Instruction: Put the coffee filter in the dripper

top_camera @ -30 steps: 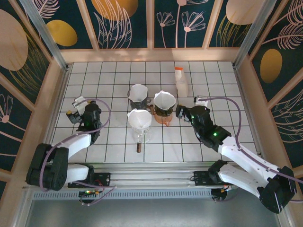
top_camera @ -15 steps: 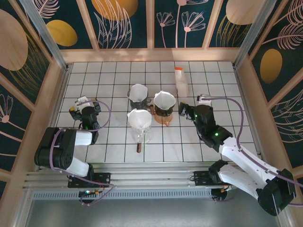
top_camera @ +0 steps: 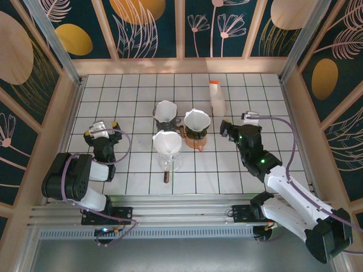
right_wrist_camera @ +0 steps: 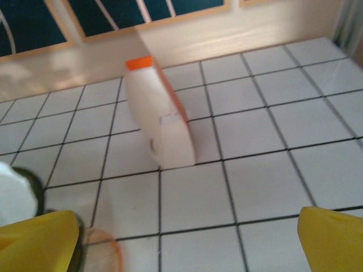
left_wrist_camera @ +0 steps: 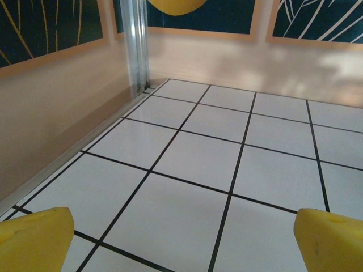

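Observation:
Three drippers stand mid-table, each with a white coffee filter in it: a dark one (top_camera: 165, 113) at the back, one on a copper base (top_camera: 197, 123) to its right, and a glass one (top_camera: 167, 144) in front. My left gripper (top_camera: 102, 129) is open, far left of them, over bare tiles; its yellow fingertips (left_wrist_camera: 34, 241) stand wide apart with nothing between them. My right gripper (top_camera: 237, 121) is open too, just right of the copper-based dripper, whose base (right_wrist_camera: 102, 252) and white filter (right_wrist_camera: 12, 198) show at the left edge of the right wrist view.
A white container with an orange cap (top_camera: 217, 97) stands behind the right gripper and sits ahead of it in the right wrist view (right_wrist_camera: 161, 119). Wooden walls (top_camera: 181, 65) border the tiled table (top_camera: 136, 90). A metal post (left_wrist_camera: 136, 45) stands in the far left corner.
The left arm has shifted a little, its gripper staying almost in place. The right gripper has moved right, away from the copper-based dripper. Both stay open.

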`<state>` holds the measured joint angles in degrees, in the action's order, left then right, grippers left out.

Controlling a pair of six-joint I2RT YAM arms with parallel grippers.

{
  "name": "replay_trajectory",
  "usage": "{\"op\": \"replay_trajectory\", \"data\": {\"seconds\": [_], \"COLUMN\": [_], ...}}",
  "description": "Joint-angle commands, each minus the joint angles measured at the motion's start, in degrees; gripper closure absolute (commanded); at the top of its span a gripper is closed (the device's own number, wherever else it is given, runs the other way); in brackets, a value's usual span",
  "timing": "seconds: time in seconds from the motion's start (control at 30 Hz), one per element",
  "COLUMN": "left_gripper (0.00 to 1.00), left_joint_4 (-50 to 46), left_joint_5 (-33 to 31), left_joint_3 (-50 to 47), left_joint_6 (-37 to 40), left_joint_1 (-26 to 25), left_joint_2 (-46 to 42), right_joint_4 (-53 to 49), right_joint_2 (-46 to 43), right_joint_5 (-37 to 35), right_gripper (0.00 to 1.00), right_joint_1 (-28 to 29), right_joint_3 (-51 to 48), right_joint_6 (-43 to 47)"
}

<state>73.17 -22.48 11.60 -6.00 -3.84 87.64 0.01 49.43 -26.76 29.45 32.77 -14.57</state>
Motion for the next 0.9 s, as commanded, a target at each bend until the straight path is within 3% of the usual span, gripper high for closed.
{"op": "replay_trajectory", "data": {"seconds": [0.0,0.13,0.27,0.4,0.53,0.57,0.6,0.77,0.8,0.87], "left_gripper": [0.01,0.01,0.01,0.01,0.01,0.01,0.01,0.01,0.01,0.01], "left_joint_4": [2.54,2.85,2.69,2.68,2.68,2.68,2.68,2.70,2.68,2.74], "left_joint_5": [1.11,1.03,1.09,1.07,1.10,1.06,1.07,1.11,1.07,1.11], "left_joint_3": [0.58,0.53,0.54,0.54,0.53,0.53,0.53,0.52,0.57,0.53], "left_joint_6": [0.01,0.03,0.02,0.02,0.03,0.03,0.02,0.03,0.03,0.02], "left_joint_1": [0.40,0.46,0.42,0.41,0.41,0.41,0.41,0.41,0.45,0.45], "left_joint_2": [-0.60,-0.38,-0.46,-0.49,-0.48,-0.52,-0.52,-0.51,-0.52,-0.53], "right_joint_4": [10.79,36.87,51.20,68.48,75.51,73.07,69.31,70.55,78.58,76.65], "right_joint_2": [-1.41,0.28,12.12,25.70,36.26,36.56,36.34,38.33,40.85,39.53], "right_joint_5": [-3.75,-4.10,4.79,8.33,12.48,12.22,16.68,25.51,25.62,22.16], "right_gripper": [0.01,0.01,0.01,0.01,0.01,0.01,0.01,0.01,0.01,0.01], "right_joint_1": [-3.07,-8.21,-17.40,-19.84,-22.65,-23.57,-25.77,-31.05,-31.10,-30.59], "right_joint_3": [-3.70,-15.70,-20.03,-22.44,-20.98,-19.89,-18.30,-18.21,-20.68,-21.43], "right_joint_6": [8.72,19.75,16.76,19.23,19.79,18.44,16.68,13.23,13.63,12.63]}}
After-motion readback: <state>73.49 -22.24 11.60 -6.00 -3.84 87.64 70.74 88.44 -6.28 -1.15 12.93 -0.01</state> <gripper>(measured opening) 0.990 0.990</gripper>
